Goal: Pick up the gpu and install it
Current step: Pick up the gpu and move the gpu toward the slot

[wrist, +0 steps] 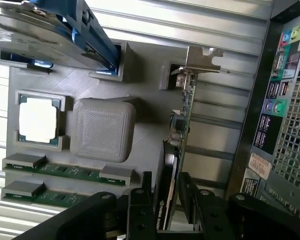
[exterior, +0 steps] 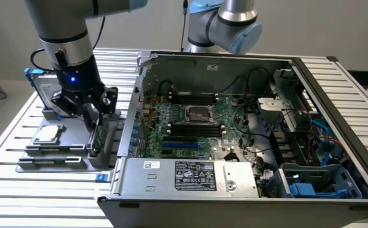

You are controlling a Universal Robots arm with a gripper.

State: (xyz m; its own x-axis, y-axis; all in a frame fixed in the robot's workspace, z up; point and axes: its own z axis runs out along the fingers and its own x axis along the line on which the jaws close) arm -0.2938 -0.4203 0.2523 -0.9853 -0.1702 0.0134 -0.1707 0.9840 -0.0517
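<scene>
My gripper (wrist: 167, 200) down over the gpu (wrist: 177, 145) — thin green board, black rounded cover, silver bracket — standing on edge in the ribbed grey holder (wrist: 145, 85), open computer case (exterior: 222, 64) just beside, whether my jaws clamp it I can't tell

Green board and black cooler on the gpu (wrist: 184, 107); grey tray (wrist: 145, 95); blue rails on the silver hard drive (wrist: 40, 30); black hand (wrist: 166, 202).
</scene>
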